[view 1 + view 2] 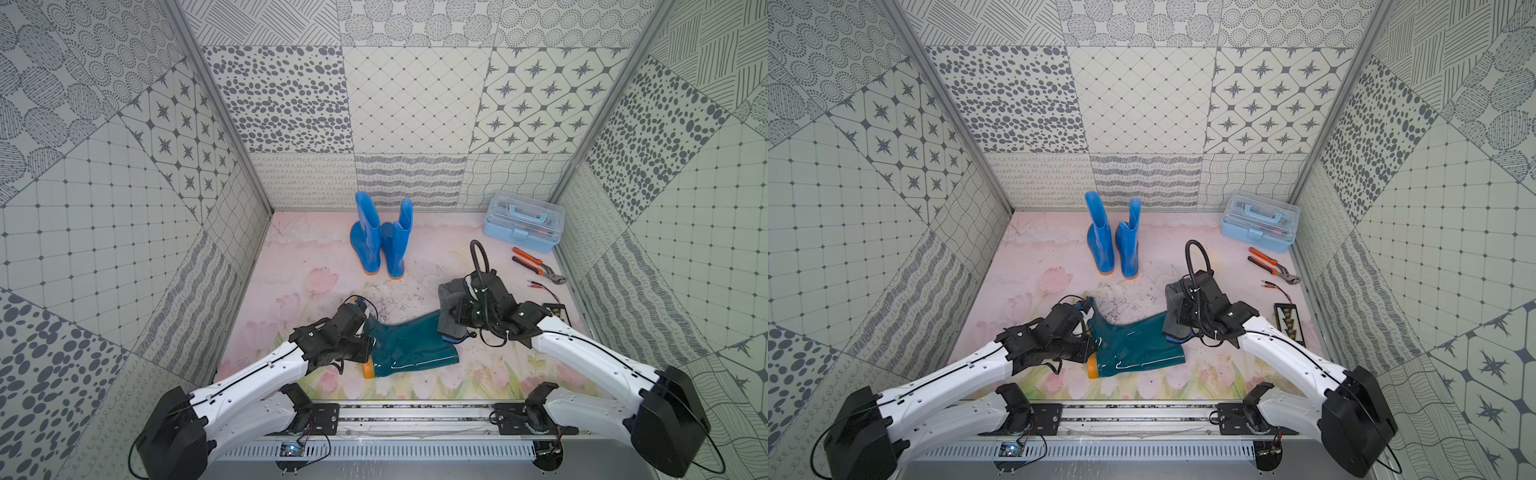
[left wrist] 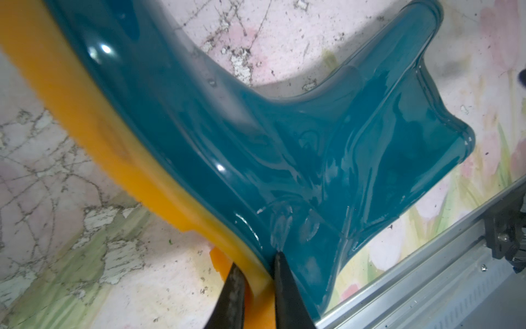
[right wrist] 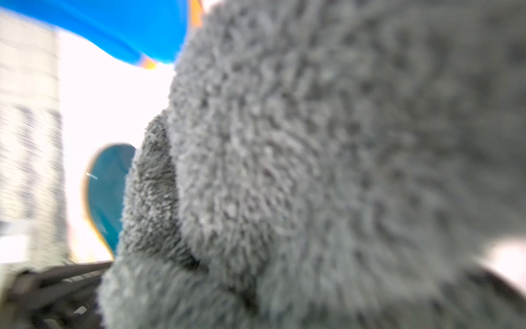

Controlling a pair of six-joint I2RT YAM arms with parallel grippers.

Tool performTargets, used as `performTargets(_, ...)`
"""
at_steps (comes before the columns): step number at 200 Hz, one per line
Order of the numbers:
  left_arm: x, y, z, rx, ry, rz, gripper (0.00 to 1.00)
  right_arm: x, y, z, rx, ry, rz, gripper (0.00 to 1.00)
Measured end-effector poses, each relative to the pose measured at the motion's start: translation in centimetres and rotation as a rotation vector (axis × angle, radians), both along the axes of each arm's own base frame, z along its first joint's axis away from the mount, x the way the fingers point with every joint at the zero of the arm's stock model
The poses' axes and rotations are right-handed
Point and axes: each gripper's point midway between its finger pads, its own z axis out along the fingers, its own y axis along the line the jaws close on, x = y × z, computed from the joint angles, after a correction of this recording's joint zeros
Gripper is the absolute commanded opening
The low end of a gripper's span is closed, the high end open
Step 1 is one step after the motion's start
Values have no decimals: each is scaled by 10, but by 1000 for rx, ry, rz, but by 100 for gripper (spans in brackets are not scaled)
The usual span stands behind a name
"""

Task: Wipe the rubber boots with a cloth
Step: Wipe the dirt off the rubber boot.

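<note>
Left gripper pinches the teal boot at its sole; we judge the right gripper apparently clamped on the cloth.

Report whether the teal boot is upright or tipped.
Tipped: the teal boot lies on its side, shaft flat on the mat.

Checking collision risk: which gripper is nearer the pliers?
Right. The right gripper, shut on the cloth by the green boot, is a short way from the pliers; the left gripper, clamped on that boot's heel, is much farther away.
</note>
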Motion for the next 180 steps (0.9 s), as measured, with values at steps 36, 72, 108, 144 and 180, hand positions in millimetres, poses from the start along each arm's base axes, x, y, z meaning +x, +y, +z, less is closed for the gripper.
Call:
performTargets(36,-1,3,10,5,-74,-31,0,8,15,11,79,-60,35,0)
performTargets(72,2,7,12,42,-99,-43,0,-1,57,-17,61,41,182,0)
performTargets(108,9,7,7,45,-121,-9,0,-31,111,-11,42,42,372,0)
performTargets(144,13,10,5,-8,-155,61,0,-56,152,-22,10,63,495,0)
performTargets(180,15,7,4,-76,-178,106,0,-82,176,-97,-145,209,573,0)
